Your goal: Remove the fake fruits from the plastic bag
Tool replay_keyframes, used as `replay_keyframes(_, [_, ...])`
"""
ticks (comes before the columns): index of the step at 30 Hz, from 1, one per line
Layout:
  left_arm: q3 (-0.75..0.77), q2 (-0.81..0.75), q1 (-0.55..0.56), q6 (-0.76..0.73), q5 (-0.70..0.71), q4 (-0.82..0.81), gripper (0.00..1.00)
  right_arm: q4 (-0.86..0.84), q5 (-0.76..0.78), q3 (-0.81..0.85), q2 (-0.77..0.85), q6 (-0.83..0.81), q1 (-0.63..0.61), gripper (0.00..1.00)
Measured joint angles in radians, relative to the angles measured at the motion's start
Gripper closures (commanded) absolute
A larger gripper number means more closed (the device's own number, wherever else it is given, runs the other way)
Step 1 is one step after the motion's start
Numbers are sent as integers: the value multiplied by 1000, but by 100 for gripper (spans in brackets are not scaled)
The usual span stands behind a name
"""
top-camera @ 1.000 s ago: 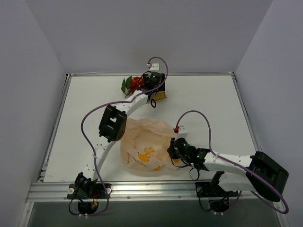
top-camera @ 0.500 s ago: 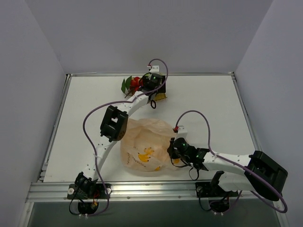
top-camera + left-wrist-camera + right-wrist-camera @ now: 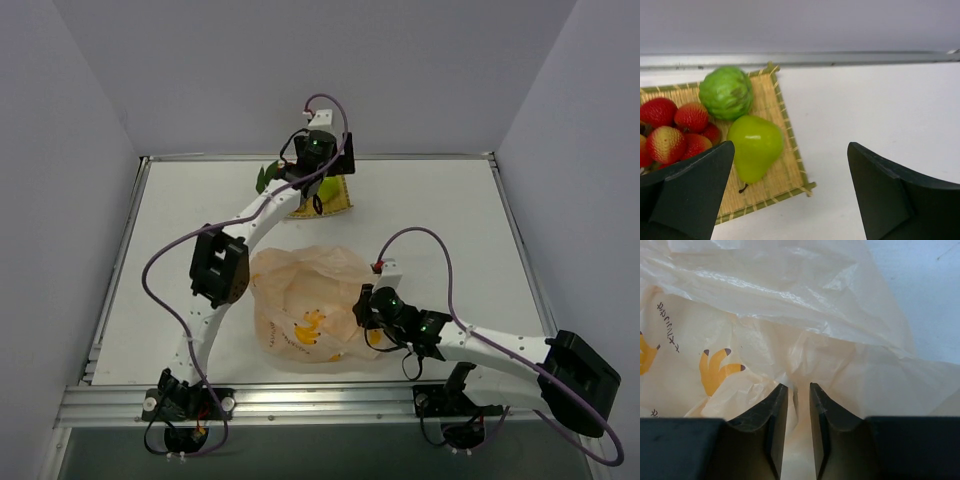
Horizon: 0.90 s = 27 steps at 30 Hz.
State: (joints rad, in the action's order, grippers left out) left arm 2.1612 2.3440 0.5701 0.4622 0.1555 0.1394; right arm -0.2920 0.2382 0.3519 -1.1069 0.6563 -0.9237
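- Since the earlier frames, the left arm has been raised and pulled back toward the rear wall, so more of the mat (image 3: 776, 97) is uncovered in the top view.
- The left gripper (image 3: 790, 152) is spread wide with nothing held. It is hung over the mat's corner and the bare table (image 3: 870, 105).
- All three fruits are seen on the mat. The berries (image 3: 675, 130) are at the left and the round green fruit (image 3: 726, 92) is at the back. The pear (image 3: 754, 145) is laid on its side just beside both.
- The right gripper (image 3: 793, 390) is just opening at the bag (image 3: 300, 310), with the fingers slightly parted and no film pinched between them.
- The bag is left crumpled on the table between the arms, well apart from the mat.
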Motion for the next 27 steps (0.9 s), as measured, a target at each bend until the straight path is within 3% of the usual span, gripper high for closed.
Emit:
replay_keyframes(8, [-10, -290, 29, 10, -60, 12, 6, 89, 55, 50, 90, -2, 0, 35])
replay_keyframes(10, [-58, -400, 53, -7, -64, 28, 6, 117, 73, 80, 124, -11, 0, 20])
replay_keyframes(14, [-231, -642, 109, -35, -57, 70, 6, 180, 124, 163, 212, -37, -1, 0])
replay_keyframes(21, [-676, -1257, 142, -85, 56, 130, 6, 406, 342, 430, 409, -140, -2, 0])
replay_keyframes(27, [-792, -1711, 138, -131, 241, 267, 6, 499, 565, 598, 638, -187, -3, 0])
